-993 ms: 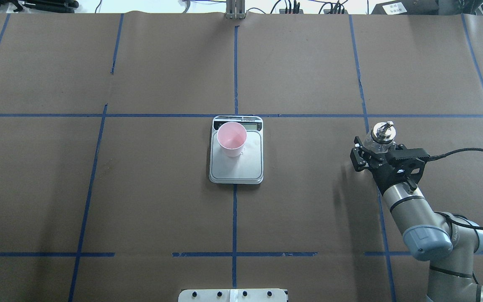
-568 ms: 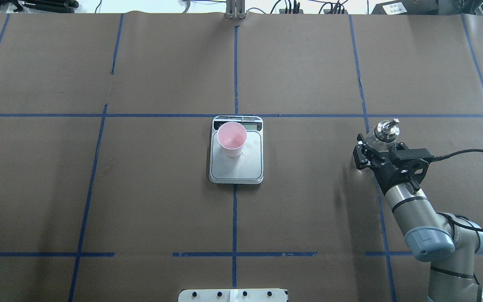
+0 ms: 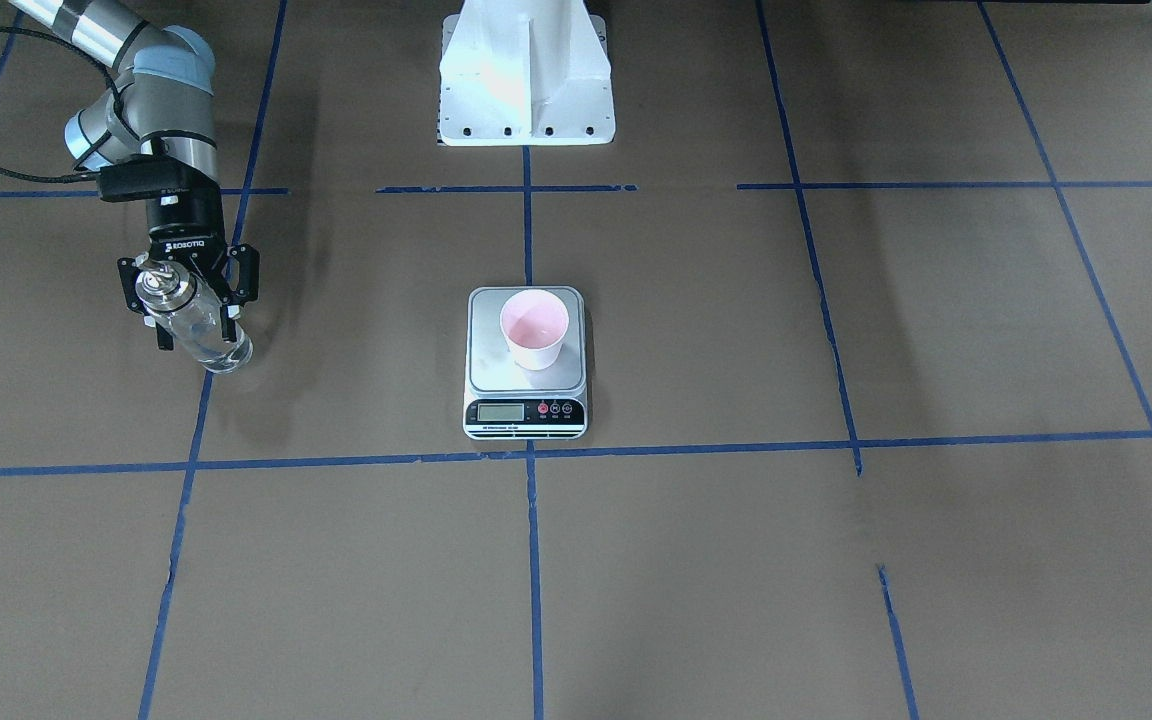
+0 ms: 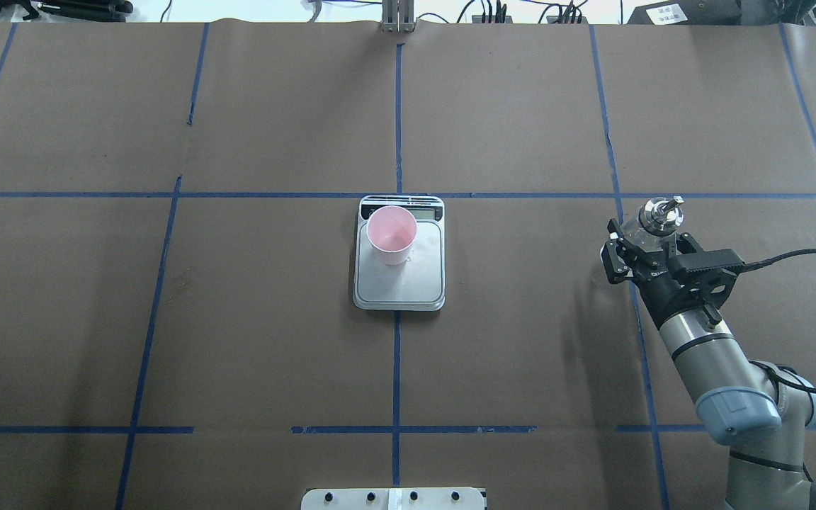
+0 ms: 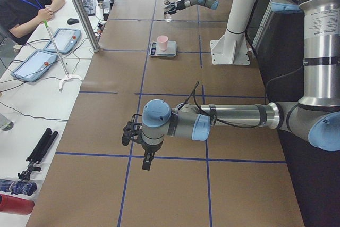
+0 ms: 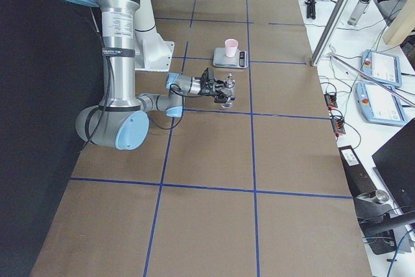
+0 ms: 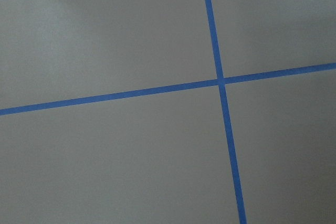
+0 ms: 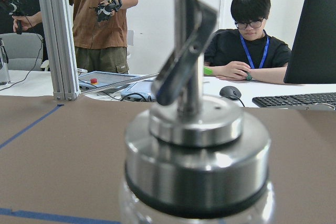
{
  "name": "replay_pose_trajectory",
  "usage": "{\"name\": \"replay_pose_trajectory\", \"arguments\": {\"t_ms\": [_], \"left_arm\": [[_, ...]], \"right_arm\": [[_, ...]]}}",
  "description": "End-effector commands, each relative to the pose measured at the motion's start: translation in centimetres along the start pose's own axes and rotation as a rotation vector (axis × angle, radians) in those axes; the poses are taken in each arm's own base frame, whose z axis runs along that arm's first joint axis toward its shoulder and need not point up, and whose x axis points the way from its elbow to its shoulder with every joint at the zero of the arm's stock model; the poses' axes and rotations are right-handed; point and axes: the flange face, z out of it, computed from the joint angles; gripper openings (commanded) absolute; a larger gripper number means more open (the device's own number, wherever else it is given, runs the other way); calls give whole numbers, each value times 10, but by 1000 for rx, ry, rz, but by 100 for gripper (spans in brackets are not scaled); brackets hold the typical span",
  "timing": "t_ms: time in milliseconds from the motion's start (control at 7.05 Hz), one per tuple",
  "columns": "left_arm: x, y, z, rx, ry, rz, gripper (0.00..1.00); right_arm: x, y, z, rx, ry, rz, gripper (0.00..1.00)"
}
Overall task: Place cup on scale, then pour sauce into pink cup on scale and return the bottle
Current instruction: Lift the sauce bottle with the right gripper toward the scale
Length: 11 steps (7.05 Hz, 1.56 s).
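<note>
While the right gripper has its two fingers pressed on the glass body of the bottle from either side, the bottle stands roughly upright, silver collar and spout on top, over a blue tape line on the robot's right side of the table, well apart from the scale. Front view shows the same grip: the bottle between the black fingers, the gripper coming in from the side, base low at the paper, contact with the table not clear. The sauce is clear, level can't be read through the glass. Right wrist view is filled by the collar and angled spout, close and blurred at the bottom. The cup sits upright on the scale's silver plate, toward the display end and a bit off centre; in the front view the cup is just behind the black strip with the display and red buttons; whether anything is in it can't be told. The left gripper shows only in the left side view, hanging high over the paper far from the scale, finger spread can't be told; its wrist camera sees only brown paper and crossing tape. Two people are at desks beyond the table's far edge.
</note>
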Motion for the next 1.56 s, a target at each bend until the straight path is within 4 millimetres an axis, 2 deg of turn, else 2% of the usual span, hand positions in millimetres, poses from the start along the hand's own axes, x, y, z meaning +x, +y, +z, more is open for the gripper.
{"name": "replay_pose_trajectory", "arguments": {"t_ms": [0,284,426,568,851,993,1277,1419], "left_arm": [[0,0,0,1,1,-1,100],[0,0,0,1,3,-5,100],[1,-1,-1,3,10,-6,100],[2,-1,0,1,15,-7,100],[4,-5,-3,7,16,-3,100],[4,-6,-3,7,16,-3,100],[6,-3,0,2,61,-10,100],[7,-2,0,2,70,-11,100]], "right_arm": [[-4,-4,0,42,22,-81,0],[-37,-6,4,48,16,-154,0],[-43,-5,4,39,33,-224,0],[-57,-4,9,24,50,-289,0],[-99,-23,9,-5,72,-434,0],[-132,-44,6,-30,96,-497,0],[-191,-51,1,-39,144,-613,0],[-215,-57,3,-52,164,-662,0]]}}
